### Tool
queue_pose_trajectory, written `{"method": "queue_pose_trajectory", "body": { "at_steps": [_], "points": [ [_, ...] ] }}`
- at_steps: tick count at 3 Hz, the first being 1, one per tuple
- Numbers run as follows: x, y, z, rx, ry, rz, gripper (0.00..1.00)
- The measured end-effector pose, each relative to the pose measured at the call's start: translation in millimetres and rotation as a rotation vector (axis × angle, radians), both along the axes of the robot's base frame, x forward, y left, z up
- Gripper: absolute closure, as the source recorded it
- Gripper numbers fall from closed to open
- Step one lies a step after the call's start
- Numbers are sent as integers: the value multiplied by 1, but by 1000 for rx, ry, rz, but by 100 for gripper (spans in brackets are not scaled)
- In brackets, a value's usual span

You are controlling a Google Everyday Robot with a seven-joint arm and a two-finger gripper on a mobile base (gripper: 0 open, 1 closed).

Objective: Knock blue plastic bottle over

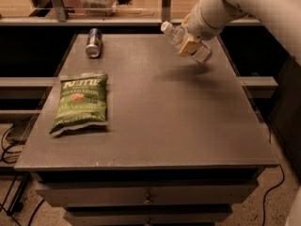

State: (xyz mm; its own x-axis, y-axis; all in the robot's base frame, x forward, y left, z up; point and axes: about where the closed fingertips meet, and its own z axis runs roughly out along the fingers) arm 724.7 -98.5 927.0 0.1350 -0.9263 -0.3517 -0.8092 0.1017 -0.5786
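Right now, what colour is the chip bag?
Chip bag green, camera view. Pincer at tilted clear plastic bottle, back-right.

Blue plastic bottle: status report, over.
Tool over table far-right, against blue plastic bottle. Bottle tilted, cap toward can. Can, chip bag well clear.

High front view, tool (190, 45) upper right
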Motion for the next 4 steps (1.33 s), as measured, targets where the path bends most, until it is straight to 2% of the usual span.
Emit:
{"method": "queue_pose_trajectory", "body": {
  "at_steps": [1, 2, 3, 4],
  "points": [
    [-13, 0, -23, -17, 92, 9, 38],
    [-29, 4, -42, 1, 189, 13, 15],
    [-39, 2, -54, 77, 315, -32, 0],
    [-43, 6, -55, 102, 346, -36, 0]
  ]
}}
